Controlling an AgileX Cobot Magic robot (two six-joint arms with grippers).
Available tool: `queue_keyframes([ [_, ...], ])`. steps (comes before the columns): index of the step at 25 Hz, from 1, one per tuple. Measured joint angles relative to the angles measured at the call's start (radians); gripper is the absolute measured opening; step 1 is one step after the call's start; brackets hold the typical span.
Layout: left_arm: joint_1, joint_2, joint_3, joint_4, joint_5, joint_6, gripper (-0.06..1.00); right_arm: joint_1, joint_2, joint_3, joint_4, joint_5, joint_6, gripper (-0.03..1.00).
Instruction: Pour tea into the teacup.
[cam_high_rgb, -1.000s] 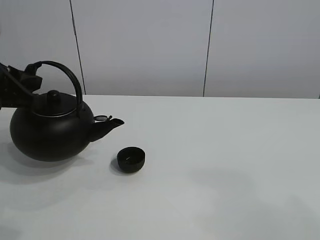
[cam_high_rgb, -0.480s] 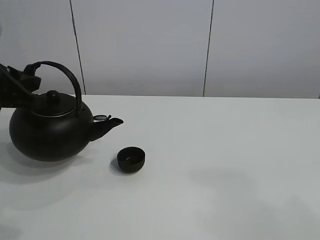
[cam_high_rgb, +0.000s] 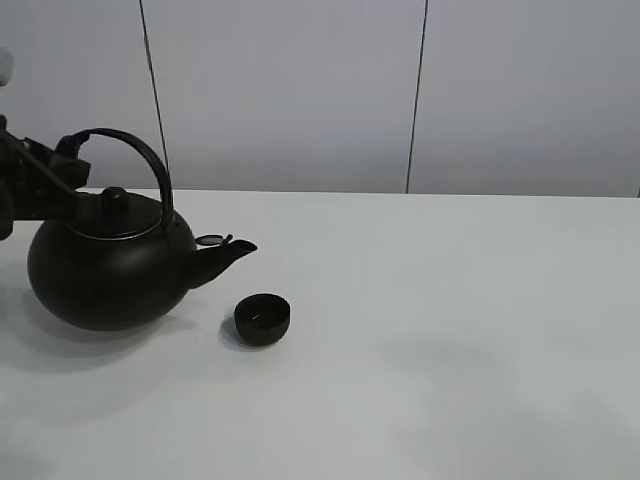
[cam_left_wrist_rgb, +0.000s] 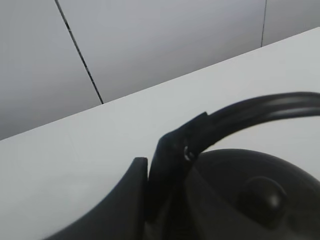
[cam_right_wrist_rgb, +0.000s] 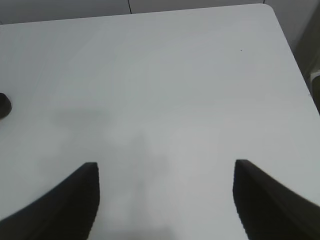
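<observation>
Exterior high view puts the teacup (cam_high_rgb: 262, 318) upright on the white table (cam_high_rgb: 450, 330), with the kettle (cam_high_rgb: 105, 270) just beside it on the left-arm side; the spout (cam_high_rgb: 235, 246) points toward the teacup but sits short of its rim and higher up; no tea shows at the spout, and I cannot tell whether the teacup holds any; the left gripper (cam_high_rgb: 58, 165) is clamped tight on the far end of the arched handle (cam_high_rgb: 140, 155), away from the teacup; the right gripper (cam_right_wrist_rgb: 166, 172) hangs well apart from the teacup, jaws about half spread with only bare table between them; the step in hand looks like bringing the kettle into pouring position; next, the spout needs carrying over the teacup's mouth, then a slow tip.
</observation>
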Motion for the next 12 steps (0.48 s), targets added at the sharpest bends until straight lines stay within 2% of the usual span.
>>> queue_keyframes([
  [6,-0.019,0.000,-0.013,-0.013,0.015,0.004,0.12,0.000,0.000,0.000,0.000,0.000,0.000,0.52],
  [12,-0.020,0.000,-0.018,-0.024,0.021,0.063,0.12,0.000,0.000,0.000,0.000,0.000,0.000,0.52],
])
